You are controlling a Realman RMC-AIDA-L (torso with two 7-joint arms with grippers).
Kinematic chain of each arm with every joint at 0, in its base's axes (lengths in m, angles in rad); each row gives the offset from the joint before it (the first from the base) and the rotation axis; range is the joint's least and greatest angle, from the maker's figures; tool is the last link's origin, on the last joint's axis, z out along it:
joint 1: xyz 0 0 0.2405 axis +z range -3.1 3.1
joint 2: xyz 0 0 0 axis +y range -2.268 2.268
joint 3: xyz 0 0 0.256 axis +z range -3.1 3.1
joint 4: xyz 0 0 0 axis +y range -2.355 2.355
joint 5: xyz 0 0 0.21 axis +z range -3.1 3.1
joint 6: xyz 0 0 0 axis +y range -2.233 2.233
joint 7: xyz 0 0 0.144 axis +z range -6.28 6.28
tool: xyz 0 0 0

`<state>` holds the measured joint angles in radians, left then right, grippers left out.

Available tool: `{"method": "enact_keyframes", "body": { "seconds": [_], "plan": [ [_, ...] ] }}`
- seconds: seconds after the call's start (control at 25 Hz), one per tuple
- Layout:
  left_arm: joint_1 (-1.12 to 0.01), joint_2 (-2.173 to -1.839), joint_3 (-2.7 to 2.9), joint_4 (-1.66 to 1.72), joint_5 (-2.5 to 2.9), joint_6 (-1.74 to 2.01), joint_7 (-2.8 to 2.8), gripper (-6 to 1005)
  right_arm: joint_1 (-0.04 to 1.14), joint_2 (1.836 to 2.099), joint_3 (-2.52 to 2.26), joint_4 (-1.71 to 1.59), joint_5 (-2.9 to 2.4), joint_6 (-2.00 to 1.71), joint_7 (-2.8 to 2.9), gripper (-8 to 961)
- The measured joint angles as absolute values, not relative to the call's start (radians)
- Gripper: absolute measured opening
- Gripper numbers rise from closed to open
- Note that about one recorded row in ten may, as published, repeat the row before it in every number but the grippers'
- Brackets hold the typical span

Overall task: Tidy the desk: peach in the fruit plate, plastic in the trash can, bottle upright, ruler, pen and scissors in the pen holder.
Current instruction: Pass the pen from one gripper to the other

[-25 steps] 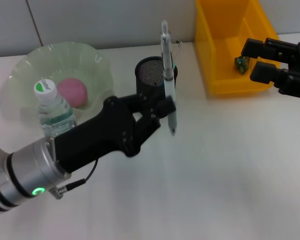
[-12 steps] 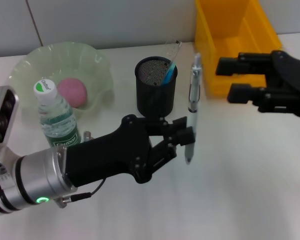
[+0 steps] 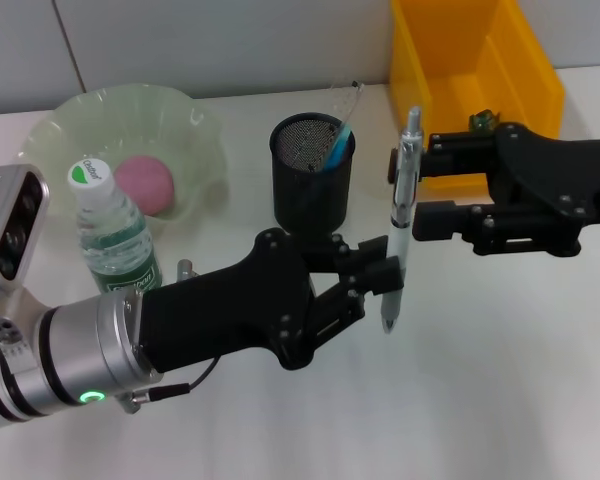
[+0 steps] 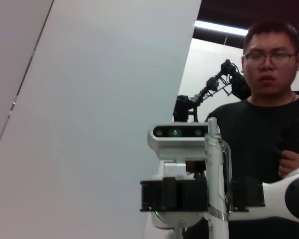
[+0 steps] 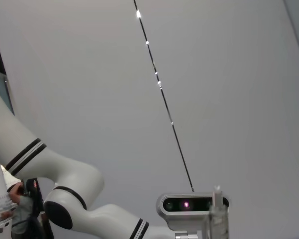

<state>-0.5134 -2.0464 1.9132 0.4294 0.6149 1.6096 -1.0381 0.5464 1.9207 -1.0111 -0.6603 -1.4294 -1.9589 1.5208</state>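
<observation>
- Pale green scalloped glass fruit plate (image 3: 42, 150) at the far left already holds the matte pink round peach (image 3: 143, 184).
- Just before it, the clear green-labelled plastic bottle (image 3: 113, 237) is stood upright.
- In the black mesh cylindrical pen holder (image 3: 310, 185) the light blue scissors (image 3: 337, 147) and clear plastic ruler (image 3: 347, 98) are lodged.
- Only the slim silver pen (image 3: 401, 216) is left: it is held upright above the white desk (image 3: 460, 400), clamped low by the left gripper (image 3: 385, 275), while the right gripper (image 3: 408, 185) is spread open around its upper part.
- Plastic (image 3: 482, 121) is seen in the yellow rectangular trash can (image 3: 540, 85).

wall (image 3: 220, 40): pale grey panels, dark seam | ceiling light strip (image 4: 224, 28): lit
</observation>
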Motion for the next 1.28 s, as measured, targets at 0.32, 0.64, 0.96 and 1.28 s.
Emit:
{"method": "enact_keyframes", "body": {
  "seconds": [0.32,0.64,0.96,1.28],
  "plan": [
    [-0.529,-2.053,1.907,0.430,0.668,1.614,-1.049,174,0.558,1.923,-1.011,-0.670,-1.433,-1.959,1.535,553],
    [-0.529,-2.054,1.905,0.429,0.668,1.614,-1.049,176,0.564,1.927,-1.014,-0.670,-1.434,-1.973,1.546,532],
    [-0.529,-2.054,1.898,0.430,0.667,1.614,-1.049,177,0.560,1.930,-1.014,-0.670,-1.435,-1.974,1.547,458],
    [-0.529,-2.054,1.894,0.430,0.667,1.616,-1.050,179,0.559,1.932,-1.014,-0.670,-1.444,-1.974,1.547,336]
  ]
}}
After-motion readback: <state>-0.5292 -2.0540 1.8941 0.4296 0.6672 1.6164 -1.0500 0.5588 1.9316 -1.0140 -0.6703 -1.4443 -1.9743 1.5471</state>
